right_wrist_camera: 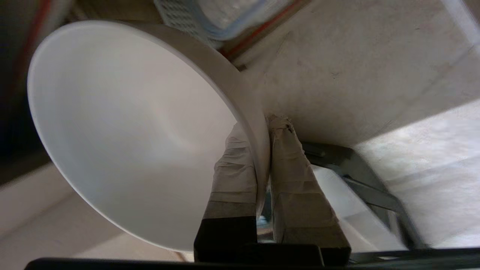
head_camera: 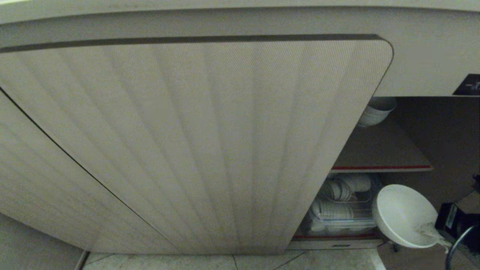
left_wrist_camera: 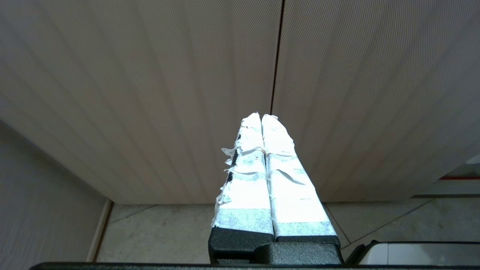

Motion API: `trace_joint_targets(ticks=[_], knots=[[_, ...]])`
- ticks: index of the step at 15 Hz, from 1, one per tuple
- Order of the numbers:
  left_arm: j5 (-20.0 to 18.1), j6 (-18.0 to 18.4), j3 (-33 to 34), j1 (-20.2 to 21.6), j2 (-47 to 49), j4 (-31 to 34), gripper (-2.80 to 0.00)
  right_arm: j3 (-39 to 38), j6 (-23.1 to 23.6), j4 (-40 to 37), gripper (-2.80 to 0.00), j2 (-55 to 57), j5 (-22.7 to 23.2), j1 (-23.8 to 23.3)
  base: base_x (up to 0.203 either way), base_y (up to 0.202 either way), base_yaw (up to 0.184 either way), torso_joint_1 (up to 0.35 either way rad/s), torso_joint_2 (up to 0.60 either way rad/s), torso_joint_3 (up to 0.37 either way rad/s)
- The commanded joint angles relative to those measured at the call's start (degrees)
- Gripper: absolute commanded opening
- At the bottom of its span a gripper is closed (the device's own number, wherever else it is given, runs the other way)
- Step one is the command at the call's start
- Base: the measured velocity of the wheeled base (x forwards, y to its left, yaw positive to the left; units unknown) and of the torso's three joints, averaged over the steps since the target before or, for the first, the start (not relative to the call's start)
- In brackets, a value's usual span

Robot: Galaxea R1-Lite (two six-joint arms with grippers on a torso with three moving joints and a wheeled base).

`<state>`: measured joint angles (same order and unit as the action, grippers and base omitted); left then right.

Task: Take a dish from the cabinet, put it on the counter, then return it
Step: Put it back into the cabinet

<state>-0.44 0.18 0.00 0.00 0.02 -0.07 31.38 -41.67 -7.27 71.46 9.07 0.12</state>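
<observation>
Low at the cabinet's (head_camera: 195, 150) open right side, the right gripper (right_wrist_camera: 262, 127) pinches the dish (head_camera: 403, 215) by its rim, tilted, just outside the lower shelf, near the floor (head_camera: 330, 260). The left gripper (left_wrist_camera: 261, 117) hangs pressed together before the closed doors.

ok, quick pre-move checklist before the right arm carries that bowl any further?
1. Grip: right gripper jaws pinch the bowl's rim, one finger inside, one outside: ok.
2. Bowl attitude: tipped on edge, opening facing sideways: ok only if empty; looks empty.
3. Clear of the cabinet: bowl is at the open right side by the lower shelf; gap to the ribbed door cannot tell.
4. Bowl stacks on the lower shelf undisturbed: ok.
5. Left gripper shut, idle, facing the doors: ok.
6. Counter landing spot: cannot tell.
</observation>
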Motion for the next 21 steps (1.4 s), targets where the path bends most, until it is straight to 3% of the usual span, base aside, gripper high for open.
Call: trace_joint_targets(ticks=[1,7,15,18,21], knots=[[0.0,0.0,0.0,0.0,0.0,0.0,-2.80,1.2,-2.6,0.0,-2.80,0.9,0.1,0.9,0.000,0.000,0.000,0.000,0.00,0.000],[0.0,0.0,0.0,0.0,0.0,0.0,-2.80,3.6,-4.1,1.5,-2.80,2.1,-0.2,1.9,0.000,0.000,0.000,0.000,0.00,0.000],[0.0,0.0,0.0,0.0,0.0,0.0,-2.80,4.7,-5.9,3.7,-2.80,4.9,-4.4,2.6,0.000,0.000,0.000,0.000,0.00,0.000],[0.0,0.0,0.0,0.0,0.0,0.0,-2.80,7.5,-11.1,3.2,-2.80,6.0,-6.1,4.7,0.000,0.000,0.000,0.000,0.00,0.000],[0.0,0.0,0.0,0.0,0.0,0.0,-2.80,8.8,-12.4,3.2,-2.80,7.3,-7.8,5.7,0.000,0.000,0.000,0.000,0.00,0.000]])
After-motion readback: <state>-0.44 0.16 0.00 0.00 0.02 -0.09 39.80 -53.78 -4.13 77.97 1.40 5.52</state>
